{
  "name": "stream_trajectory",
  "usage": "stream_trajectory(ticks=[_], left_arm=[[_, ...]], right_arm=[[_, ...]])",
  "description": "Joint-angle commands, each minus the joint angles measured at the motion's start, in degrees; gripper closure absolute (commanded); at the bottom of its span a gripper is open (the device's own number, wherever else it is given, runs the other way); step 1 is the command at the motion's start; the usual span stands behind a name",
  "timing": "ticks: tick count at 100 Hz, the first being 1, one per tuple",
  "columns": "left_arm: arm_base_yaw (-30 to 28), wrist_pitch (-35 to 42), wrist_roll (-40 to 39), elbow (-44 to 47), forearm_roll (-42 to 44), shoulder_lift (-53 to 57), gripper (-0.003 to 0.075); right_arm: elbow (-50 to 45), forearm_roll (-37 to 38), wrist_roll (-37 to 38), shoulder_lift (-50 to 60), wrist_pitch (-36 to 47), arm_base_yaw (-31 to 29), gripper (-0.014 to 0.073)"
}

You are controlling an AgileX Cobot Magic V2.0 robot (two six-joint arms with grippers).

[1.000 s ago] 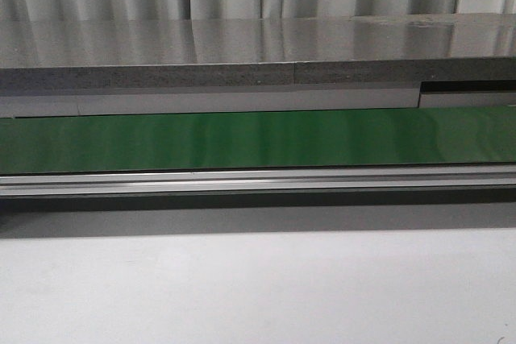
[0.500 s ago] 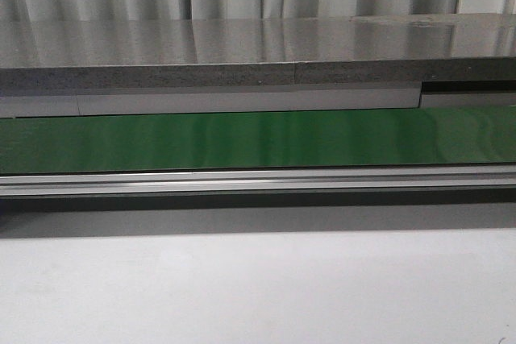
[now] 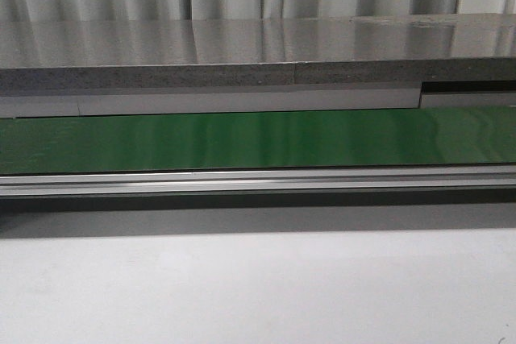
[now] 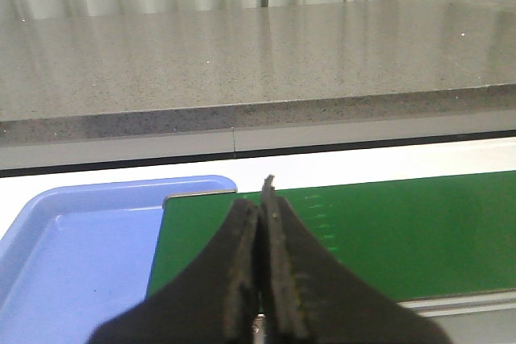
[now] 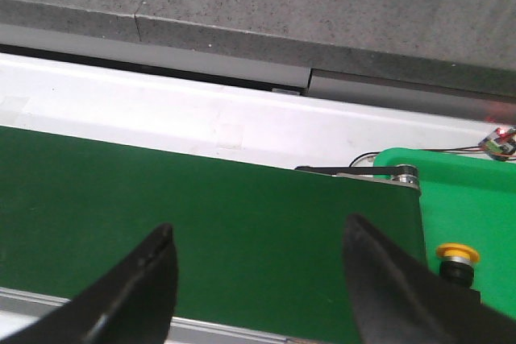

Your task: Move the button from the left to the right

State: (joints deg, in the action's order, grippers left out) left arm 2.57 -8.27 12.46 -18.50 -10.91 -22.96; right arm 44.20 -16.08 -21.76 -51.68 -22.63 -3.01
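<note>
Button [image 5: 457, 257] rests in green tray [image 5: 476, 199] at right end of conveyor belt [image 5: 201, 215], upright. Left claw [image 4: 262, 215] clenched, empty, near blue tray [image 4: 72, 239]. Right claw [image 5: 258, 279] released, empty, above belt. Judgement: transfer appears complete; next, await new button at left.

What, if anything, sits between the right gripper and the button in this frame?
Nothing visible does. In the right wrist view the button stands in the green tray just past the end of the green belt, close beside the right gripper, whose jaws are spread open. Only bare belt lies between them.
</note>
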Motion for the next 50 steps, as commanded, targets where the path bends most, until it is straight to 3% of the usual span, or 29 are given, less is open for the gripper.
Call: stream_trajectory(ticks=[1, 50], left_arm=[[0.4, 4.6, 0.1, -1.6, -0.4, -0.2, 0.0740], [0.4, 4.6, 0.1, -1.6, -0.4, -0.2, 0.0740]], right_arm=[[-2.5, -0.7, -0.1, 5.4, 6.0, 0.0, 0.0137], [-15.5, -0.9, -0.1, 31.2, 1.3, 0.0, 0.0137]])
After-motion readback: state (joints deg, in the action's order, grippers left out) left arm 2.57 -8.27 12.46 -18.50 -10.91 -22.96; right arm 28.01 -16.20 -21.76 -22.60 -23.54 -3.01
